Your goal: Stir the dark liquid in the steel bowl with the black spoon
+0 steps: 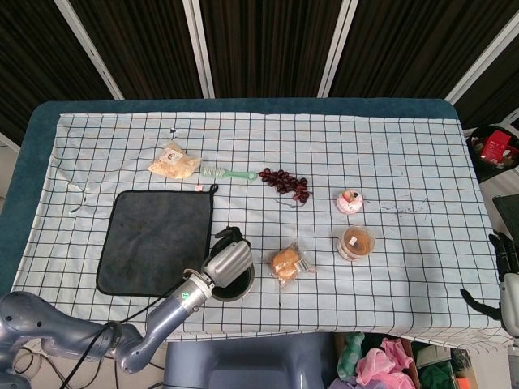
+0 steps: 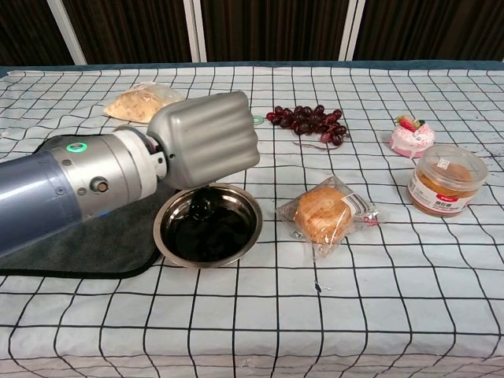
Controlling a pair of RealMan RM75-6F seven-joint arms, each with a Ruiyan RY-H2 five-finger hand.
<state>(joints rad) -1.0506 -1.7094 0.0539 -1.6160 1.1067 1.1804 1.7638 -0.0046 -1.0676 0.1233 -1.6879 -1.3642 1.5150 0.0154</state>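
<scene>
The steel bowl [image 2: 246, 236] [image 1: 240, 285] of dark liquid sits near the table's front edge, just right of the grey towel. My left hand [image 2: 206, 138] [image 1: 227, 259] hovers over the bowl's far rim, fingers curled in a fist around the black spoon [image 2: 201, 204]. Only the spoon's lower end shows under the hand, dipping into the liquid toward the far side of the bowl. My right hand [image 1: 504, 271] hangs off the table's right edge, fingers apart and holding nothing.
A grey towel [image 2: 71, 236] lies left of the bowl, a wrapped bun [image 2: 324, 213] right of it. Farther back are grapes [image 2: 307, 120], a snack bag [image 2: 134, 102], a green brush [image 1: 227, 173], a small cake [image 2: 411, 135] and a lidded jar [image 2: 445, 179].
</scene>
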